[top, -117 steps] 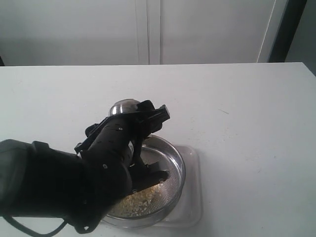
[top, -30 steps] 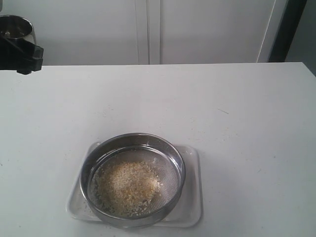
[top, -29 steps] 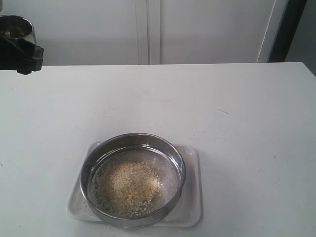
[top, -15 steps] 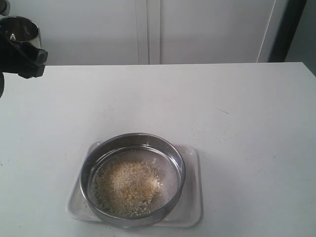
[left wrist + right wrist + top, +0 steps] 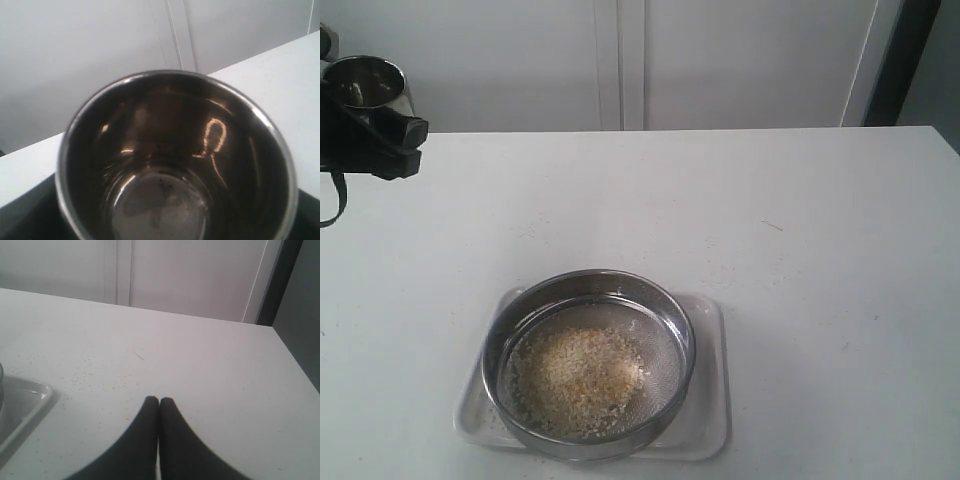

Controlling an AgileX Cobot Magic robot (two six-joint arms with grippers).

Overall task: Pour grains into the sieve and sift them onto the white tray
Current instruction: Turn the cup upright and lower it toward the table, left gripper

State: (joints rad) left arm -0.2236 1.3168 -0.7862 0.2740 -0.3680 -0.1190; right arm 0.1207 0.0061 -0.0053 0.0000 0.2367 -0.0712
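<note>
Lying as a low heap on the mesh, the grains [image 5: 575, 378] are sitting in the sieve [image 5: 686, 345], which is resting flat and mouth-up on the white tray [image 5: 712, 415] at the near side of the table [image 5: 820, 250]; the tray's long axis is running left to right in the exterior view. Left gripper [image 5: 378, 140] is clamping a small steel cup [image 5: 370, 82] upright at far left, well apart from the sieve. Right gripper [image 5: 159, 405] is pointing across the table, fingertips pressed together on nothing, a tray corner nearby.
</note>
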